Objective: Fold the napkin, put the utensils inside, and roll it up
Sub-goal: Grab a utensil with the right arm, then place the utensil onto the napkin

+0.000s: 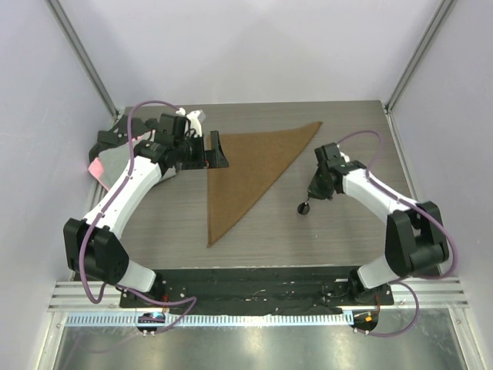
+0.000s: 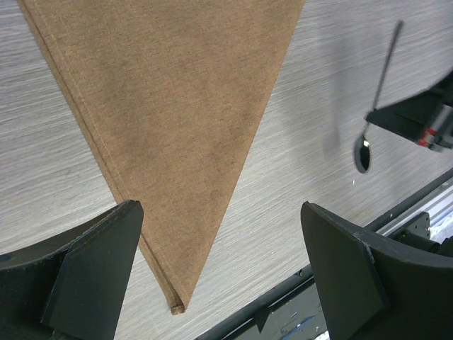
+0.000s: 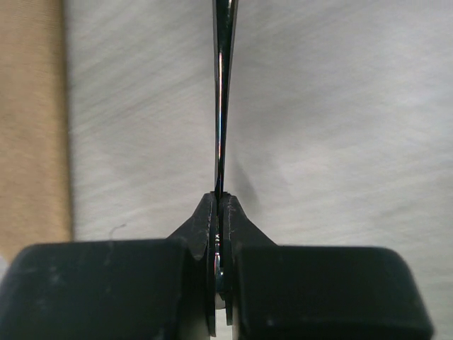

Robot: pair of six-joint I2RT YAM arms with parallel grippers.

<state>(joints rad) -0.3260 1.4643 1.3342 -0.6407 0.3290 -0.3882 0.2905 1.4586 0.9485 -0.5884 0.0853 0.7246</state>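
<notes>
- Grip: your right gripper (image 1: 317,188) is pinched shut on the utensil (image 1: 306,204) handle.
- Folded triangular, the napkin (image 1: 246,173) lies flat just left of it, so you carry leftward.
- Your left gripper (image 1: 214,152) gapes empty at its left edge.

Folded triangle of brown fabric napkin (image 2: 163,120) is seen flat on grey wood-grain tabletop (image 2: 311,78), tip lying between the widely parted black fingers (image 2: 99,269) of left gripper (image 2: 221,212). Upper right, slim black spoon (image 2: 376,99) is clamped by right gripper (image 2: 382,119), head down, shadow cast alongside.
</notes>
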